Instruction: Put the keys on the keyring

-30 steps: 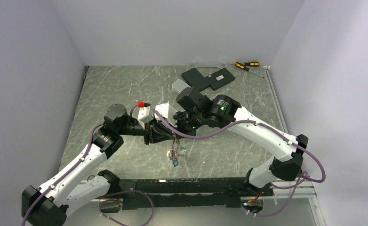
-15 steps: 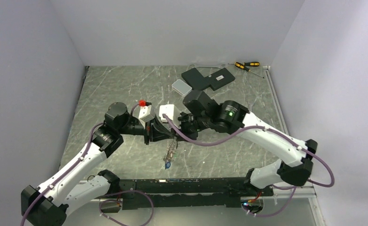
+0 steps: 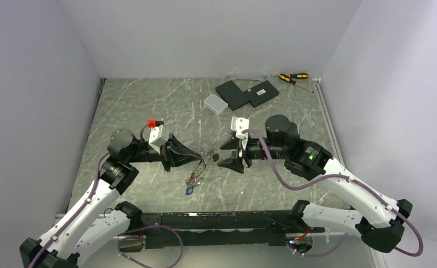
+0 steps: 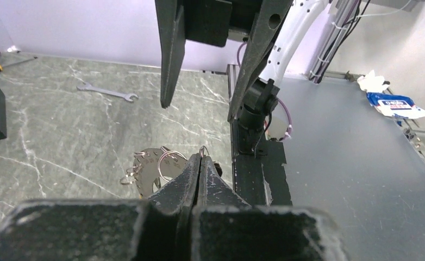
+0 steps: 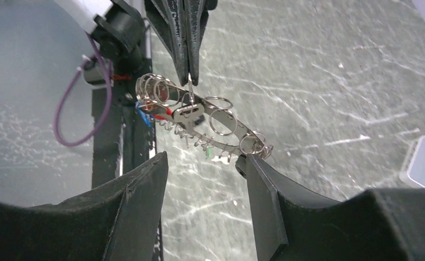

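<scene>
The left gripper (image 5: pixel 187 73) is clamped together on one of the small wire loops (image 5: pixel 220 103) at the rim of the keyring (image 4: pixel 151 175) and holds it above the tabletop (image 3: pixel 149 106), near the middle. I think it is held this way so that the keys (image 3: pixel 194 180) hang free below and the rim is offered to the right gripper (image 3: pixel 228 154). That gripper waits just right of it, fingers apart, touching nothing. I count one keyring, at least six wire loops, and three coloured key heads: blue, red, green. More may be hidden. At the far right lie two screwdrivers (image 3: pixel 292 77)
</scene>
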